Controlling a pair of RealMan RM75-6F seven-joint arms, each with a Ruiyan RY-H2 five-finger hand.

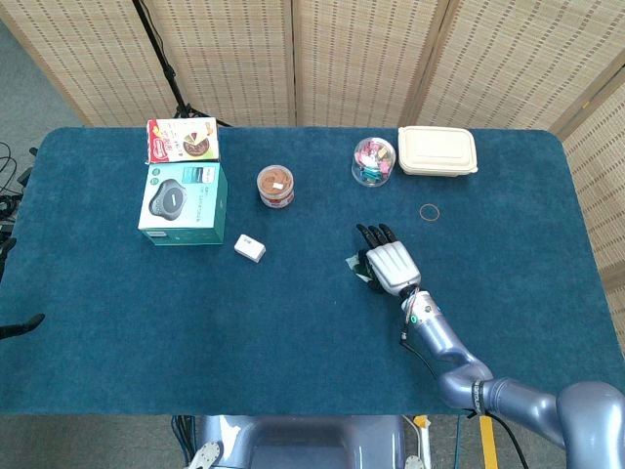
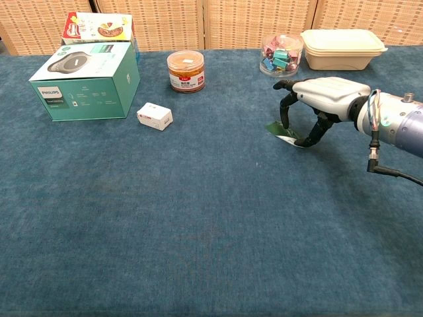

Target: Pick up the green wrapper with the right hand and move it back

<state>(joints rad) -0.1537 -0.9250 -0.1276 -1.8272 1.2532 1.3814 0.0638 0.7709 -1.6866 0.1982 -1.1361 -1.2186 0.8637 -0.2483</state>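
At the back of the blue table (image 1: 195, 322), a clear round tub (image 1: 373, 161) holds a heap of coloured binder clips, and just beside it stands a closed beige lunch box (image 1: 437, 150) whose contents cannot be seen. A jar with an orange lid (image 1: 275, 186) stands further left; the chest view shows its red label (image 2: 185, 80), the head view only its top. There are two cartons: a teal Philips box (image 1: 182, 203), whose brand name reads only in the chest view, and behind it a red and white food box (image 1: 183, 140). One small white box (image 1: 250, 248) lies near the teal one. A single rubber band (image 1: 430, 211) shows in the head view alone.

The right hand (image 2: 316, 100) arches over the green wrapper (image 2: 283, 133), fingers curled down. In the chest view the thumb and a fingertip meet the wrapper on either side, pinching it while it lies low at the cloth. From the head view the right hand (image 1: 390, 262) covers most of the wrapper, so only an edge (image 1: 355, 268) peeks out. The left hand appears only at the head view's left edge
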